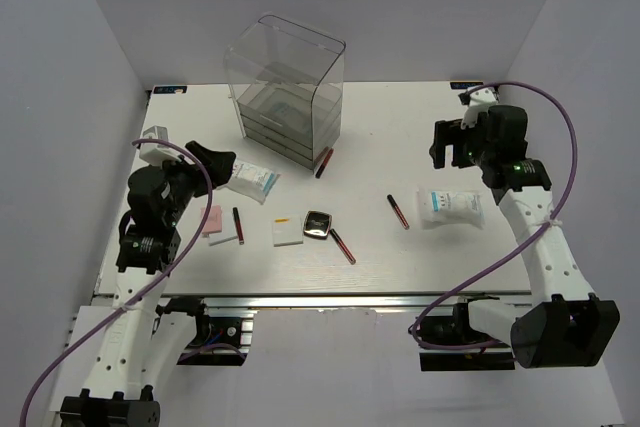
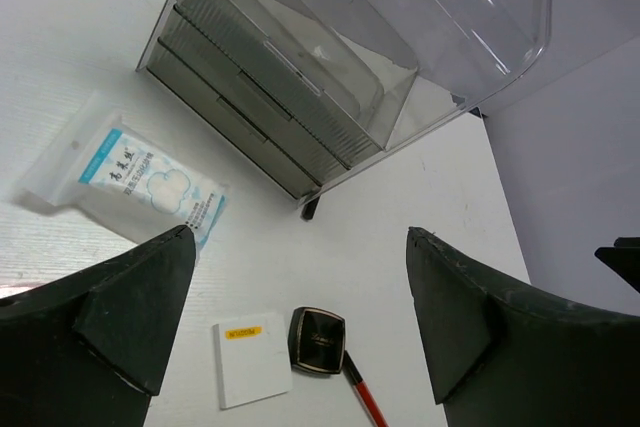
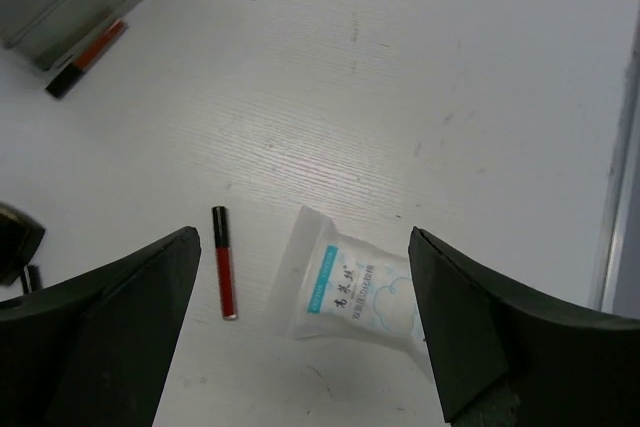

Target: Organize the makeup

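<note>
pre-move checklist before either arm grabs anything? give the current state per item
1. left gripper open and empty: ok.
2. right gripper open and empty: ok.
3. right-side packet lies free, apart from the red stick: ok.
4. left-side packet apart from the drawer box: ok.
5. drawers open to take items: not ok, all look shut.
6. stick by the box corner free of the box: cannot tell.
</note>
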You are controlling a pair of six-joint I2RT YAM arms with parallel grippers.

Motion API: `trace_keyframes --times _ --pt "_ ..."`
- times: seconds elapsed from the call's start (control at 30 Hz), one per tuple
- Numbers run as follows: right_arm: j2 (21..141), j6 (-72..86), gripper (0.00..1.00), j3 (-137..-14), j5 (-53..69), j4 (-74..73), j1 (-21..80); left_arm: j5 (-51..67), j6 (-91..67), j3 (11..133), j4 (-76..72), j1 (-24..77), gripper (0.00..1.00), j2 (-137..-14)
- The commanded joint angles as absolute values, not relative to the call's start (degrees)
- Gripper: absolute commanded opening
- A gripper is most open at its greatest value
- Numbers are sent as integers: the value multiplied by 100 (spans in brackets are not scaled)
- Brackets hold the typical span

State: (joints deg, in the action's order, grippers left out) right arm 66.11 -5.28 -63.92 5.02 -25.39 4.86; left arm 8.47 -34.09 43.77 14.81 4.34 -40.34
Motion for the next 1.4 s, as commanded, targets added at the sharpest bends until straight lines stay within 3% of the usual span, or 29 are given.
trace_keyframes --times 0.0,0.03,0.13,0.23,0.27,0.3,0.37,0.43,0.47,0.53,0.6,0.63,0.67,0.77,0.93,0.97,1.17,1.37 --pt "6364 -1490 89 -6610 2114 -2592 492 976 -3612 4245 1266 431 94 -4069" --pt "6207 -2216 89 -6514 3180 -2654 492 976 -3673 4228 1240 431 92 -4130" --pt "5872 -3327 89 -6189 4443 -2690 597 1054 -3788 4201 1125 431 82 -4323" --pt "5827 -3549 89 -6126 4360 -2504 975 1204 -3867 4236 915 439 59 -4499" --pt "5897 -3394 89 -6274 4185 -2548 1202 1230 -3919 4228 749 431 47 -4657" --pt "5984 -3071 89 -6336 3949 -2357 1352 1274 -4007 4201 643 439 27 -4754" --pt "6344 -2499 86 -6651 3325 -2329 1851 1458 -4393 4131 118 439 21 -5139" --pt "6687 -1832 69 -6820 2597 -1919 2170 1599 -4770 4104 -270 439 30 -5448" --pt "6793 -1236 46 -7038 2245 -1829 2275 1608 -4833 4157 -438 439 41 -5771" --pt "6996 -776 36 -7215 2084 -1601 2294 1460 -4947 4515 -413 439 64 -6098" --pt "7110 -215 39 -7399 2048 -1495 2311 1389 -5071 4789 -457 431 68 -6606" --pt "7145 -2 47 -7418 1926 -1433 2303 1441 -5280 5016 -509 431 68 -6792" --pt "7163 218 64 -7444 1925 -1415 2311 1494 -5430 5123 -623 431 68 -6977" --pt "7198 439 72 -7366 2021 -1267 2320 1731 -6080 5299 -1026 431 63 -7619" --pt "6935 142 59 -6769 2494 -677 2312 1810 -6898 5265 -1660 431 55 -8330" --pt "6926 97 53 -6715 2627 -616 2320 1915 -6978 5282 -1887 431 53 -8454" --pt "6899 -360 34 -6530 3524 -255 2312 2311 -7383 5422 -2802 431 51 -9376" --pt "6873 -404 32 -6346 3621 -70 2312 2443 -7356 5660 -3155 439 51 -9791"
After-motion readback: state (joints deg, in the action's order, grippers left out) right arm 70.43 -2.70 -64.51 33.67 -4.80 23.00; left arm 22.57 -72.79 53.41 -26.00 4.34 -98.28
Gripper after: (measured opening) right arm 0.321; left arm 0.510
